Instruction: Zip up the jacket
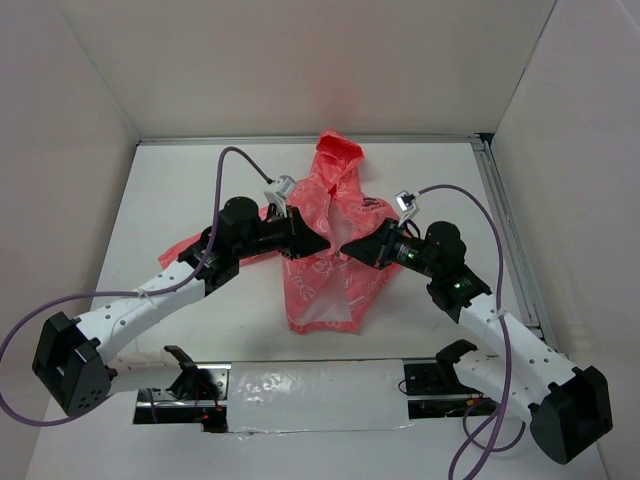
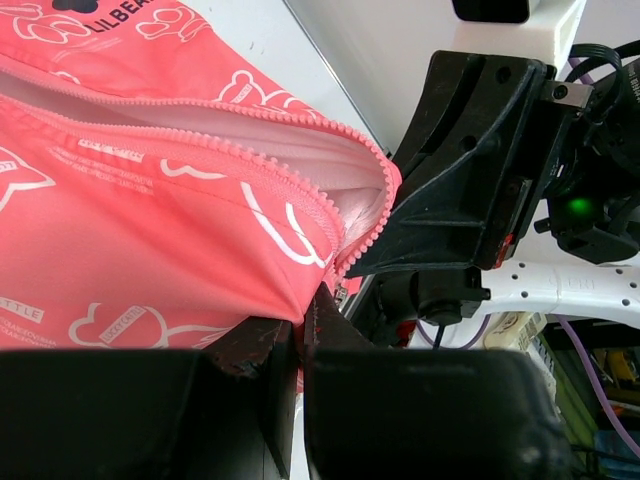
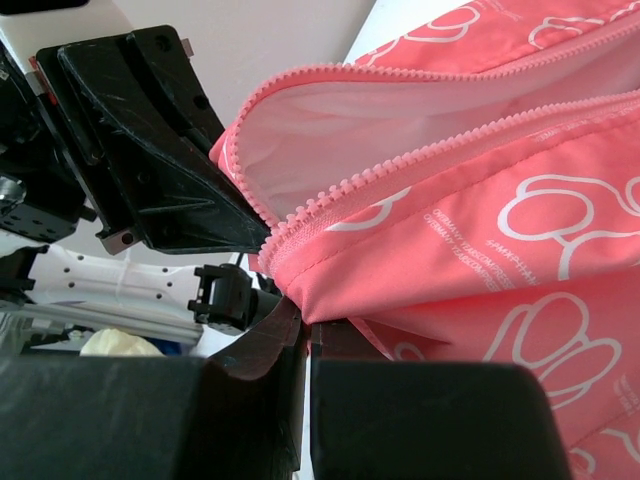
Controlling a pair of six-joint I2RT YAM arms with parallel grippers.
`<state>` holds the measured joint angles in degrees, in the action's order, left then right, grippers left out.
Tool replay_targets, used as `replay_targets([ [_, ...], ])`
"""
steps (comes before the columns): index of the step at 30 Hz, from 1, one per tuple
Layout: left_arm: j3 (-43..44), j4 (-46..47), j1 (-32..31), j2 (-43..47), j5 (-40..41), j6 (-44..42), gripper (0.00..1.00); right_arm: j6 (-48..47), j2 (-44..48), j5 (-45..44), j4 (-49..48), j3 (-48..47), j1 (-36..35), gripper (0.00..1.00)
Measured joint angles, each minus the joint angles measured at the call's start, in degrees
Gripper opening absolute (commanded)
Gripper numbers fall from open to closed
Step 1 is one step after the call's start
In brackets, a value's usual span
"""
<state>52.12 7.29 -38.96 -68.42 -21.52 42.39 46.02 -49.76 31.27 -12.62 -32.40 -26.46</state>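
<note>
Item: coral-pink jacket [image 1: 325, 285], at mid-worktop [image 1: 180, 180] with its front raised off the table, hood [image 1: 335, 160] toward the far wall, front unzipped, held at both open edges.

Detail: left end effector [image 1: 312, 240], closed to a narrow slit, pinches the hem-side fabric by the zipper teeth [image 2: 200, 140]. Right end effector [image 1: 350, 248], fully closed, nips the opposite edge, white lining [image 3: 330, 140] exposed above. Both tips nearly meet. Sleeves are largely hidden beneath the arms; the zip slider cannot be made out; the hem is cut off in both wrist views.
</note>
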Motion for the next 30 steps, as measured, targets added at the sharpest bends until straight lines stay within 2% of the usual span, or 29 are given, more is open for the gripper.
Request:
replay_targets([
  [11,-1.6,2.2,-0.1,0.5,-2.1,-0.9,0.0,2.1,0.7,-0.4,-0.2,0.2,0.1,0.0],
  [20,-2.0,3.3,-0.1,0.5,-8.0,-6.8,0.0,2.1,0.5,0.2,0.2,0.2,0.3,0.0],
  [28,-2.0,2.2,-0.3,0.5,-7.4,-11.0,0.0,2.0,0.5,2.4,3.2,-1.3,1.3,0.0],
  [30,-2.0,1.8,-0.3,0.5,-7.3,-11.0,0.09,2.0,0.5,3.1,3.4,-1.4,1.3,0.0],
])
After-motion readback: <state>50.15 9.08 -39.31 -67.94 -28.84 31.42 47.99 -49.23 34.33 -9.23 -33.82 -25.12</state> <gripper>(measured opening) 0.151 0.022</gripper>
